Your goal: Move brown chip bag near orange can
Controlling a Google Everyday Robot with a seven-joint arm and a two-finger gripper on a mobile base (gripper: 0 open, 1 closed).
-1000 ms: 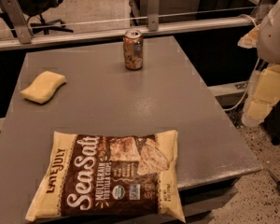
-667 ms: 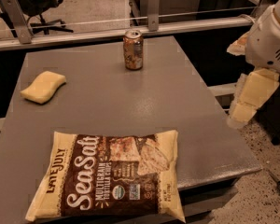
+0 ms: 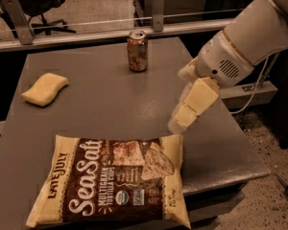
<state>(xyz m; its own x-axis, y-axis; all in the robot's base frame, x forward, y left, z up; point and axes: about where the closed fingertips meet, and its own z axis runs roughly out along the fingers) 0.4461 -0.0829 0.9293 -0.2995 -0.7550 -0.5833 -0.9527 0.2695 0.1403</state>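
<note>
gripper [image 3: 179, 122] beside brown chip bag [image 3: 113, 178], "late july sea salt"

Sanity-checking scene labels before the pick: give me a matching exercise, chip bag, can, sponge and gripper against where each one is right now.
Things
1. brown chip bag
2. orange can
3. yellow sponge
4. gripper

Places
A. upright at the far side of the table
B. over the table's right part, just off the bag's far right corner
C. lying flat at the table's near edge
D. on the table's left side

Pairs: 1-C; 2-A; 3-D; 4-B
</note>
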